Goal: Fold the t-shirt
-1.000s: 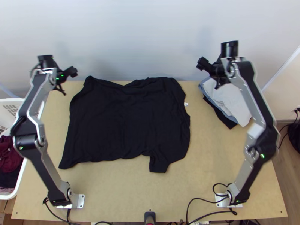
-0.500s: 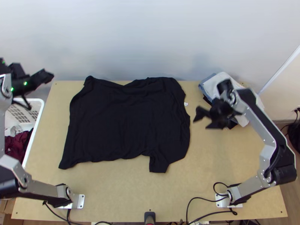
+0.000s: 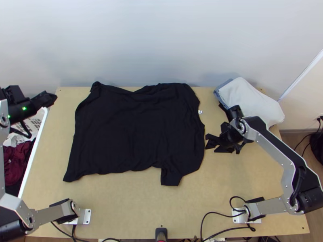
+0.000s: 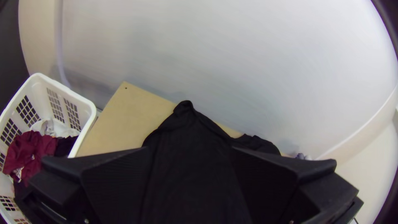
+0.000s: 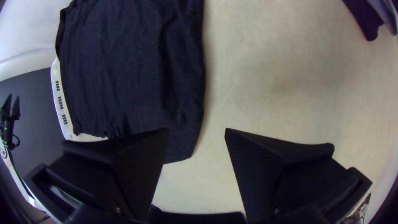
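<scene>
The black t-shirt (image 3: 137, 129) lies spread on the table, a sleeve jutting from its near edge towards the right. In the top view my left gripper (image 3: 51, 98) is beyond the shirt's left side, near the basket. The left wrist view has that gripper (image 4: 190, 149) open, with the shirt (image 4: 190, 128) visible past its fingers. My right gripper (image 3: 210, 144) is close by the shirt's right edge. Seen from the right wrist, this gripper (image 5: 197, 130) stands open with nothing held, and the shirt (image 5: 132, 70) extends to one side, partly behind one finger.
A stack of folded clothes (image 3: 250, 101) lies at the table's far right corner. The white laundry basket (image 4: 89, 112), with dark red and other clothes inside, stands off the table's left side. Bare table (image 3: 133, 201) stretches along the near side.
My left gripper has moved left and slightly nearer. From over the folded stack, my right gripper has come nearer and a little left, beside the shirt. The shirt lies unchanged.
</scene>
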{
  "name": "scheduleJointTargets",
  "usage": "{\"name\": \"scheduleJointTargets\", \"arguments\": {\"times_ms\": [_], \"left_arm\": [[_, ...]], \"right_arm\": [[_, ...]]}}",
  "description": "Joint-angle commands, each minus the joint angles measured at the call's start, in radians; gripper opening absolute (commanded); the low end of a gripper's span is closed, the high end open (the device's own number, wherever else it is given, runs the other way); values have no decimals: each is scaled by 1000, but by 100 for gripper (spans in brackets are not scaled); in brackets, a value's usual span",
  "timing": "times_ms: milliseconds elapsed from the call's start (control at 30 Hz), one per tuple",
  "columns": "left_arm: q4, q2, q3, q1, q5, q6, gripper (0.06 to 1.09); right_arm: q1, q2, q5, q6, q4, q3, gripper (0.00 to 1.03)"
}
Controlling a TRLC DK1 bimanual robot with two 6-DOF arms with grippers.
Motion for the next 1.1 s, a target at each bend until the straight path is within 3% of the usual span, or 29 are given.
{"name": "scheduleJointTargets", "arguments": {"times_ms": [0,533,667,800,933,1067], "left_arm": [[-15,-46,-45,18,16,25,100],[-52,-69,-50,59,18,63,100],[-56,-69,-48,64,18,64,100],[-70,-65,-50,78,18,91,100],[-116,-51,-51,124,28,169,100],[-217,-34,-78,206,107,347,100]], "right_arm": [[19,27,-9,-7,47,-44,61],[37,142,-9,-3,189,-98,60],[42,141,-5,2,244,-123,30],[54,142,-3,6,272,-141,30],[65,142,-3,8,277,-152,30],[79,141,-3,8,294,-165,29]]}}
